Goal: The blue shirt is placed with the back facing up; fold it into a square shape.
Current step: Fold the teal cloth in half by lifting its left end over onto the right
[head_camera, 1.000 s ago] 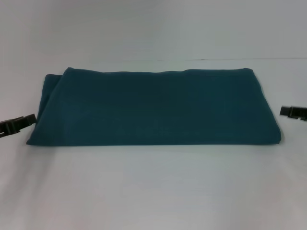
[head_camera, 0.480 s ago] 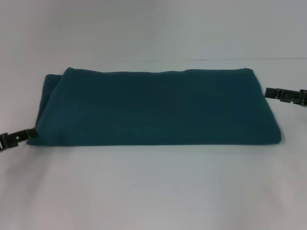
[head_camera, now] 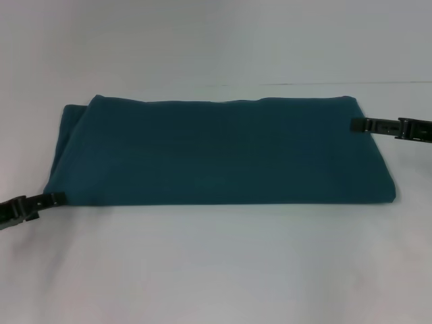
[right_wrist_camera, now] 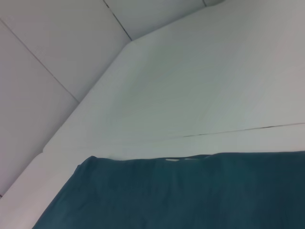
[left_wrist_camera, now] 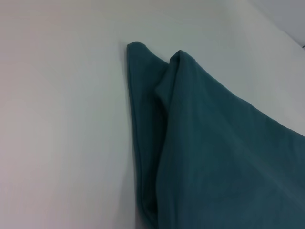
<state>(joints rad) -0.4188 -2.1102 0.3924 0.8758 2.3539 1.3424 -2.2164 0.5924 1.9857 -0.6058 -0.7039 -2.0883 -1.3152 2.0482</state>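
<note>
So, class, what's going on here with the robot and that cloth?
A two-armed robot is folding the blue shirt, which lies on the white table already folded into a wide rectangle, not yet a square. The left gripper is at the shirt's near left corner, and the right gripper at its far right corner. Neither has lifted any cloth.

Folded blue shirt (head_camera: 219,152) lies between left gripper (head_camera: 59,198) and right gripper (head_camera: 356,123).
</note>
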